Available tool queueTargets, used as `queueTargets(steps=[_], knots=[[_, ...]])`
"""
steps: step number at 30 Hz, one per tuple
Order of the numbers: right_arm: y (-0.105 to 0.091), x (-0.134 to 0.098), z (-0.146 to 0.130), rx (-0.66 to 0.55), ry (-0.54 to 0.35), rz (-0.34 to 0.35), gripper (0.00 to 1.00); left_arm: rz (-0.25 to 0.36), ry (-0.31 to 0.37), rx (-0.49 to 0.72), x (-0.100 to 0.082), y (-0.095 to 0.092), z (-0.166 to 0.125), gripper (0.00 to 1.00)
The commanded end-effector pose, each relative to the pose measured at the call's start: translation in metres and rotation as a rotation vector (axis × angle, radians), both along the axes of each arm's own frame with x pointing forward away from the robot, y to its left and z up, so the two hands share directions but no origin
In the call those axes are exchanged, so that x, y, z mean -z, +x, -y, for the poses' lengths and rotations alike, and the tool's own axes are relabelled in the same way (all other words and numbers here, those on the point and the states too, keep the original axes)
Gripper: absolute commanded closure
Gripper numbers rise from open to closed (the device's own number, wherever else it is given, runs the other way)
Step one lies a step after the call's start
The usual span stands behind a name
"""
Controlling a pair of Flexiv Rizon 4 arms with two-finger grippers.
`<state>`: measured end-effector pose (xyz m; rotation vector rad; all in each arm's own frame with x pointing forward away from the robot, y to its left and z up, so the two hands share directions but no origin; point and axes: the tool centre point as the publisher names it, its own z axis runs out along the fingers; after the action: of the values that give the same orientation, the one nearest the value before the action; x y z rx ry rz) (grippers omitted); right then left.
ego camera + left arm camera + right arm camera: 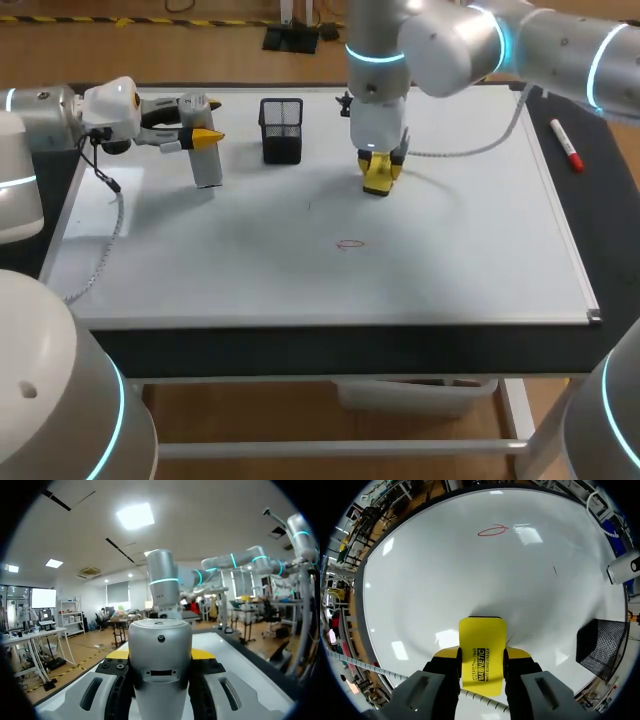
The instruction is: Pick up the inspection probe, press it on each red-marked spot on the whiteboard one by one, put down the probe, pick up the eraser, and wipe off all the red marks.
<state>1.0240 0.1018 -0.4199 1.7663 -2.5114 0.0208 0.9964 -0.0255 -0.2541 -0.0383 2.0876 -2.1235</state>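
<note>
My left gripper (203, 137) is at the whiteboard's (480, 250) far left, shut on the silver cylindrical probe (207, 166), which hangs down toward the board. In the left wrist view the probe (160, 670) fills the space between the yellow-tipped fingers of the left gripper (160, 654). My right gripper (381, 172) stands low over the board's far middle, shut on the yellow eraser (379, 183). In the right wrist view the eraser (482, 635) sticks out ahead of the right gripper (481, 656) and meets the board. One red oval mark (350, 243) lies nearer the front, the same red mark (492, 530) well ahead of the eraser.
A black mesh pen holder (281, 130) stands between the two grippers at the back, and shows as the mesh holder (602, 647) beside my right gripper. A red marker (566, 143) lies beyond the board's right frame. A grey cable (470, 150) trails from the right arm across the board.
</note>
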Motion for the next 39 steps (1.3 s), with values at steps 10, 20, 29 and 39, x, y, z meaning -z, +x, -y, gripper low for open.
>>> queueTargets(steps=[10,20,29,39], knots=[[0.003,-0.035,0.059,0.134,-0.01,0.034,1.0,0.001,0.002,-0.003,-0.002,-0.001,0.0,1.0],[-0.002,-0.044,0.117,0.295,-0.03,0.04,1.0,0.001,0.002,-0.003,-0.002,-0.001,0.0,1.0],[-0.011,-0.044,0.159,0.413,-0.029,0.037,1.0,0.001,0.002,-0.003,-0.002,-0.001,0.0,1.0],[-0.02,-0.034,0.183,0.469,-0.031,0.021,1.0,0.001,0.002,-0.003,-0.002,-0.001,0.0,1.0]])
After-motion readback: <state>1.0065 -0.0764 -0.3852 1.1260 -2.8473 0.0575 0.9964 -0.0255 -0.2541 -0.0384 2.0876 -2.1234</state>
